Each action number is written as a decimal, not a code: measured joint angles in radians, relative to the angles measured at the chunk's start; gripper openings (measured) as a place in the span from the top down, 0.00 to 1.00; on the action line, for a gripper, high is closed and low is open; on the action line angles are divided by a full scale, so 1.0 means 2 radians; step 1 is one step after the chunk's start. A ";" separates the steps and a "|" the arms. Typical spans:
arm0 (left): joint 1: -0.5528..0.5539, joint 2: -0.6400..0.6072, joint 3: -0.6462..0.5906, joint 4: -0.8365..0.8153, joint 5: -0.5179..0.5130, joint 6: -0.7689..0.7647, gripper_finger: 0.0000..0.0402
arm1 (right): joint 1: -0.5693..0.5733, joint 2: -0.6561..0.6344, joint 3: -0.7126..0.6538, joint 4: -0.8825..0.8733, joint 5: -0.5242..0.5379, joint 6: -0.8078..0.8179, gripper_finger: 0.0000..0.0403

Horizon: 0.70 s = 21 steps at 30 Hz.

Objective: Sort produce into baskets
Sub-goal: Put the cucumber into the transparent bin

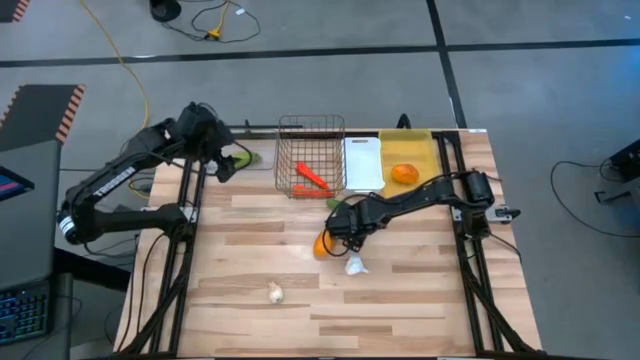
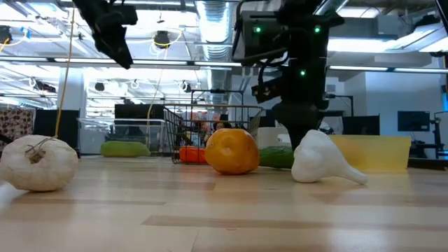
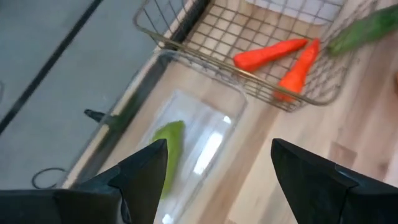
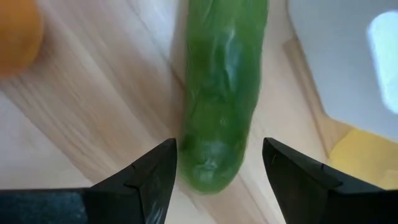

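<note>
Right tool [image 4: 217, 165] is low over the table [image 1: 400, 300], fingers spread wide, nothing gripped. The loose cucumber [image 4: 222, 93] lies between the two fingers, end-on to the wrist camera, flat on the wood just in front of the wire-mesh basket [image 1: 311, 155] and white bin [image 1: 363, 163].

Handling guess: small toy piece, so light. Skin looks glossy and bumpy, body round, so expect it to roll or squirt out if pinched near the tapered tip. Best grip is across the short axis at mid-length, fingers square to the long axis, close slowly. Probably stiff enough not to crush.

Left tool [image 3: 217, 168] hovers open and empty above the clear plastic tray [image 3: 186, 162], where the other cucumber [image 3: 169, 149] already lies. Both carrots [image 3: 283, 59] are in the wire basket.

Still loose on the table: an orange [image 1: 322, 244] touching or just beside the right tool, a garlic bulb [image 1: 356, 265] near it, and a second garlic [image 1: 275, 292] well apart toward the front. Second orange [image 1: 404, 173] sits in the yellow bin [image 1: 425, 150].

Watch the loose orange: round, will roll if bumped during the close.
</note>
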 joint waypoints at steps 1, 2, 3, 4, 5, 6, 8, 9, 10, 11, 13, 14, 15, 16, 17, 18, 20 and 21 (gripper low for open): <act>0.000 -0.004 0.000 -0.006 0.000 -0.003 0.32 | -0.001 0.001 0.000 -0.002 -0.004 0.000 0.35; -0.001 -0.007 0.000 -0.010 0.000 -0.006 0.32 | -0.002 0.002 -0.001 -0.003 -0.008 0.000 0.35; -0.002 -0.011 0.000 -0.013 0.000 -0.009 0.32 | -0.004 0.004 -0.001 -0.002 -0.012 0.000 0.36; -0.004 -0.014 0.000 -0.019 0.000 -0.013 0.32 | -0.005 0.004 -0.002 0.001 -0.017 0.000 0.37; -0.005 -0.017 0.000 -0.024 0.000 -0.016 0.32 | -0.007 0.004 -0.004 0.002 -0.021 0.000 0.39; -0.006 -0.020 0.000 -0.028 0.000 -0.018 0.32 | -0.007 0.005 -0.006 0.004 -0.023 0.000 0.41; -0.010 -0.026 0.000 -0.035 0.002 -0.020 0.32 | -0.007 0.005 -0.012 0.004 -0.024 0.000 0.45; -0.013 -0.028 0.000 -0.038 0.007 -0.021 0.32 | -0.007 0.005 -0.014 0.004 -0.024 0.000 0.48; -0.015 -0.030 0.000 -0.040 0.015 -0.022 0.32 | -0.007 0.004 -0.015 0.004 -0.025 0.000 0.51; -0.017 -0.032 0.000 -0.039 0.025 -0.024 0.32 | -0.007 0.004 -0.016 0.005 -0.028 0.000 0.54; -0.022 -0.038 0.000 -0.039 0.048 -0.025 0.32 | -0.007 0.004 -0.016 0.006 -0.033 0.000 0.59; -0.025 -0.041 0.000 -0.039 0.060 -0.025 0.32 | -0.007 0.004 -0.016 0.006 -0.034 0.000 0.61; -0.027 -0.044 0.000 -0.039 0.070 -0.025 0.32 | -0.006 0.003 -0.016 0.006 -0.035 0.000 0.63; -0.031 -0.047 0.000 -0.038 0.078 -0.026 0.32 | -0.005 0.001 -0.016 0.005 -0.038 0.000 0.64; -0.034 -0.050 0.000 -0.038 0.081 -0.030 0.32 | -0.005 -0.001 -0.016 0.005 -0.046 0.000 0.64; -0.038 -0.053 0.000 -0.038 0.083 -0.034 0.32 | -0.005 -0.003 -0.016 0.004 -0.054 -0.002 0.64; -0.046 -0.060 0.000 -0.038 0.083 -0.040 0.32 | -0.005 -0.008 -0.011 -0.005 -0.069 -0.009 0.63; -0.050 -0.063 0.000 -0.038 0.083 -0.043 0.32 | -0.004 -0.011 -0.008 -0.009 -0.072 -0.011 0.63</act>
